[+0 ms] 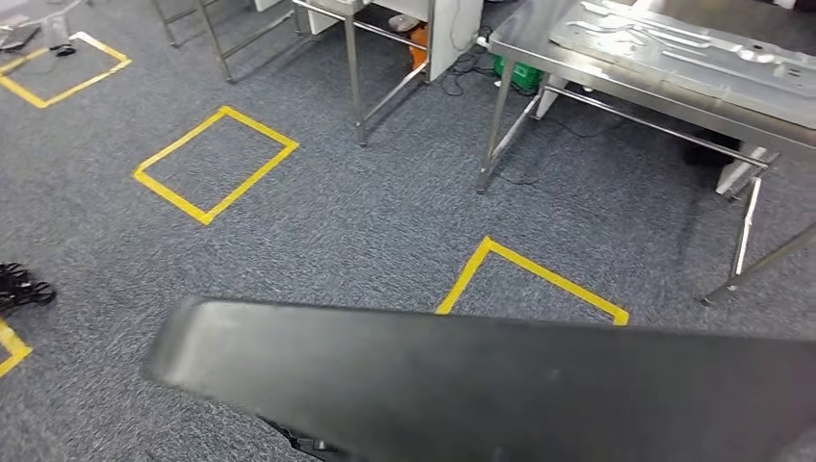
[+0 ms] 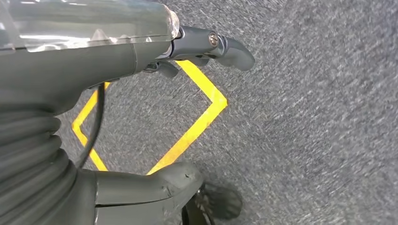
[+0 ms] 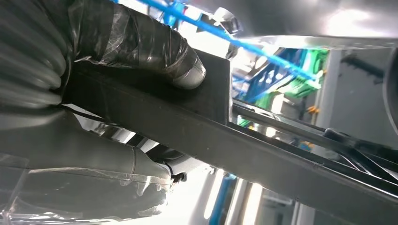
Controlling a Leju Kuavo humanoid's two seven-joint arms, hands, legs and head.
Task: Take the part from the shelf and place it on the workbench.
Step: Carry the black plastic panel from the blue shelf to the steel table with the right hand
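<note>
A large flat dark part fills the bottom of the head view, held up close to the head camera, high above the grey carpet. In the right wrist view my right hand grips this part, its taped thumb wrapped over one face and the rest of the hand under the other. My left hand hangs over the carpet with thumb and fingers apart and nothing between them. The steel workbench stands at the upper right, ahead of the part.
Shaped metal sheets lie on the workbench top. Its legs and crossbars reach the floor. Another steel frame table stands behind. Yellow tape squares mark the carpet. A small black object lies at the left.
</note>
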